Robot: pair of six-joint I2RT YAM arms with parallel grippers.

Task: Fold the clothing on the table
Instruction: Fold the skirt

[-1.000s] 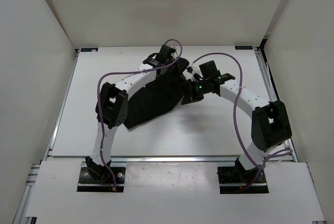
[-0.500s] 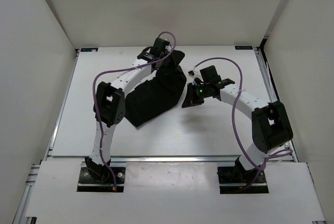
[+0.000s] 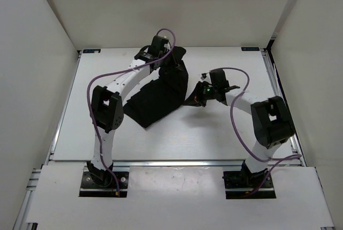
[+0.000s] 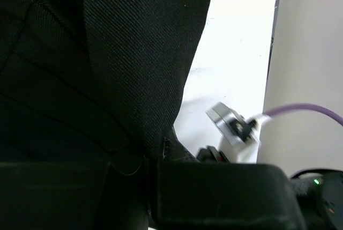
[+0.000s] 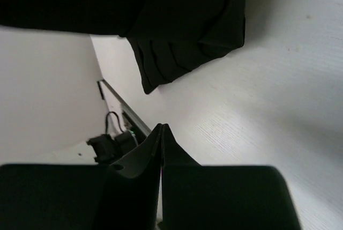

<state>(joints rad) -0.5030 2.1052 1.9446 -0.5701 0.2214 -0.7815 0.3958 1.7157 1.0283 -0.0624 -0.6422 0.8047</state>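
The black clothing [image 3: 161, 95] lies on the white table [image 3: 225, 133] as a long bunched strip running from the near left up to the far middle. My left gripper [image 3: 169, 62] is shut on the clothing's far end, which is lifted. In the left wrist view the clothing [image 4: 107, 69] fills the left and middle of the picture and runs down into the closed jaws of the left gripper [image 4: 153, 160]. My right gripper [image 3: 191, 101] sits just right of the clothing, shut and holding nothing. Seen from the right wrist, the right gripper [image 5: 162, 128] has its tips pressed together above bare table, with a clothing [image 5: 182, 31] corner beyond them.
White walls [image 3: 48, 80] close in the table on three sides. An aluminium rail [image 3: 177, 161] runs along the front edge. Purple cables [image 3: 238, 128] loop off both arms. Bare tabletop [image 3: 102, 69] shows left of the clothing and to the right of the right arm.
My left gripper has moved toward the far wall, pulling the clothing's end with it. The right gripper is still near the cloth's edge and its elbow drew in.
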